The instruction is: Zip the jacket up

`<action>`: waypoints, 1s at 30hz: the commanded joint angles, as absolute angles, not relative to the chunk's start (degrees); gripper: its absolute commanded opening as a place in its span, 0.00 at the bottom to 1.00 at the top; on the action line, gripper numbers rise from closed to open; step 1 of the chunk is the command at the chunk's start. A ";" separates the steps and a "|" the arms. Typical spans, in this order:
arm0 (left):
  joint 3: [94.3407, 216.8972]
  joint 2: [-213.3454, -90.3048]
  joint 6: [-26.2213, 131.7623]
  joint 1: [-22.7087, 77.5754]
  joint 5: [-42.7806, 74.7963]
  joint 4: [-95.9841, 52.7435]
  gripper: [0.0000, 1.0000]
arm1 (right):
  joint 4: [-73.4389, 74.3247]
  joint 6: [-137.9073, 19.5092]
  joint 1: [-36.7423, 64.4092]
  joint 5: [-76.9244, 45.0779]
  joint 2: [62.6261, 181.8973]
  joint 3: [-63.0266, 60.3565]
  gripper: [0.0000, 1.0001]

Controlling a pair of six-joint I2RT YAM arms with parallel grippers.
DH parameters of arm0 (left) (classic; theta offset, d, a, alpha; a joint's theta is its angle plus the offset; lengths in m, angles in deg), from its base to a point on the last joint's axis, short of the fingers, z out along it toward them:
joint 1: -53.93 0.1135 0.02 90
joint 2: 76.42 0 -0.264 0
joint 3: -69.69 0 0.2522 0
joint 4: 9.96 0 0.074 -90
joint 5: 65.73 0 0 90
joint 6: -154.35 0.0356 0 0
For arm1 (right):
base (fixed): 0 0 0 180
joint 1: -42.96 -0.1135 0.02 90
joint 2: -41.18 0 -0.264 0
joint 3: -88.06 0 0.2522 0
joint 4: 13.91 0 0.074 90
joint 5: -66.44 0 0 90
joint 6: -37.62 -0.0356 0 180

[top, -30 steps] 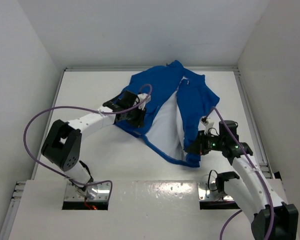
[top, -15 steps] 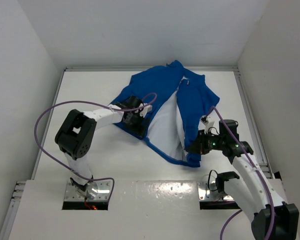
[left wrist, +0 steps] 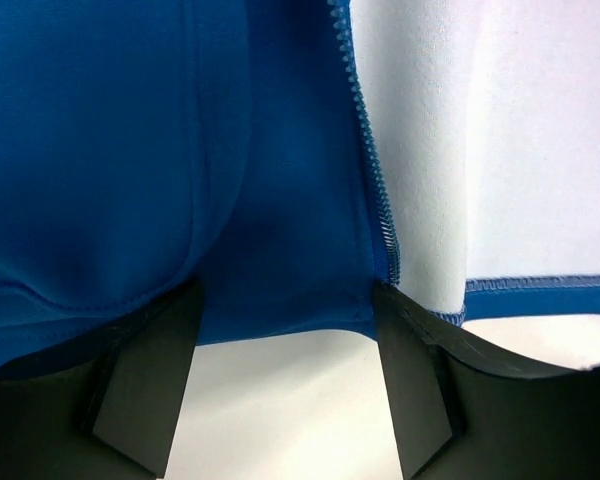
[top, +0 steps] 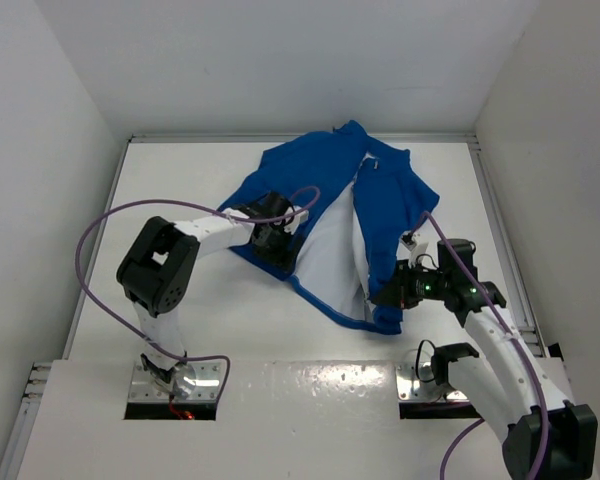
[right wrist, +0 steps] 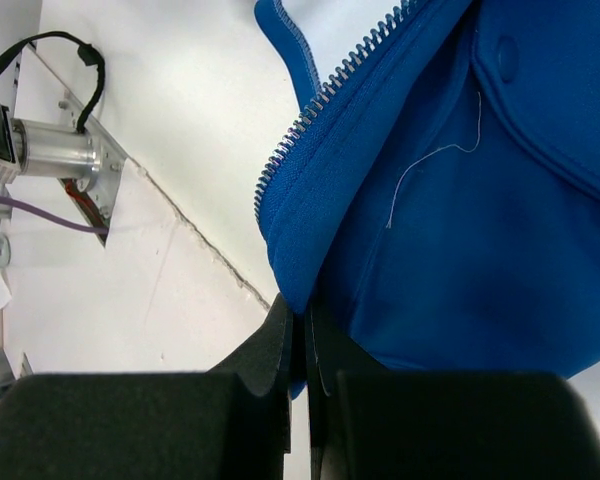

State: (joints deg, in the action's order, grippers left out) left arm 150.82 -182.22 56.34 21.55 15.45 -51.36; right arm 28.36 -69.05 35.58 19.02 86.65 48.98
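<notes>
Jacket: spread open on the table, front side up. Pinched at one bottom corner by the right gripper, jaws clamped on it; straddled at the other by the left gripper, jaws apart. Looks like setup. Next, grab and bring zipper teeth together.
</notes>
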 commanded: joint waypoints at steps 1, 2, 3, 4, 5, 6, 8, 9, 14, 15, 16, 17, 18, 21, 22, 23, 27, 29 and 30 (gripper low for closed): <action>152.36 -183.55 55.91 18.44 21.45 -51.06 0.75 | 27.18 -68.65 35.31 20.38 86.88 46.61 0.00; 152.36 -183.56 55.39 17.90 22.50 -51.06 0.73 | 27.01 -68.82 35.23 20.38 86.97 46.61 0.00; 151.83 -184.08 55.39 17.90 23.47 -51.06 0.72 | 26.83 -68.73 35.40 20.38 86.97 46.61 0.00; 151.83 -184.61 54.86 17.90 24.17 -51.06 0.68 | 26.92 -68.65 35.31 20.38 86.97 46.53 0.00; 151.83 -184.61 54.86 17.38 24.79 -51.06 0.64 | 27.00 -68.47 35.31 20.29 86.97 46.53 0.00; 151.83 -185.13 54.86 17.37 24.80 -51.06 0.59 | 27.09 -68.29 35.31 20.21 86.88 46.44 0.00; 151.30 -185.14 54.33 17.98 23.40 -51.06 0.38 | 27.79 -67.68 35.40 19.68 86.88 46.35 0.00; 151.30 -184.62 54.33 19.03 22.43 -51.06 0.31 | 28.06 -67.50 35.31 19.50 86.80 46.35 0.00; 150.77 -180.05 55.65 23.69 11.38 -50.53 0.20 | 30.51 -65.48 35.31 17.92 86.27 46.09 0.00; 150.77 -179.00 55.65 25.26 10.04 -50.01 0.21 | 30.87 -65.31 35.31 17.83 86.09 46.09 0.00; 150.77 -176.90 57.04 26.24 8.03 -50.00 0.22 | 31.13 -65.39 35.31 17.83 85.92 46.17 0.00; 150.77 -175.83 57.06 27.12 6.10 -50.00 0.24 | 31.75 -64.78 35.31 17.57 85.74 46.00 0.00; 150.77 -174.78 57.06 28.08 3.90 -50.00 0.25 | 31.93 -64.78 35.31 17.48 85.74 46.17 0.00; 151.38 -171.96 58.20 33.35 -1.38 -49.48 0.26 | 33.51 -63.46 35.31 15.38 84.95 46.26 0.00; 151.39 -171.96 58.20 34.50 -2.44 -49.48 0.26 | 34.29 -63.20 35.31 13.72 84.95 46.26 0.00; 151.39 -171.35 58.20 35.64 -3.67 -49.48 0.26 | 34.74 -62.85 35.49 12.83 84.95 46.09 0.00; 150.08 -170.73 58.20 43.01 -7.97 -49.48 0.26 | 37.81 -60.75 37.33 8.35 83.55 45.47 0.00; 150.07 -170.73 58.20 45.57 -9.39 -49.48 0.24 | 39.39 -59.95 38.91 7.47 82.67 45.47 0.00; 150.07 -170.73 58.20 46.80 -9.92 -49.48 0.24 | 39.83 -59.16 39.44 7.37 82.23 45.38 0.00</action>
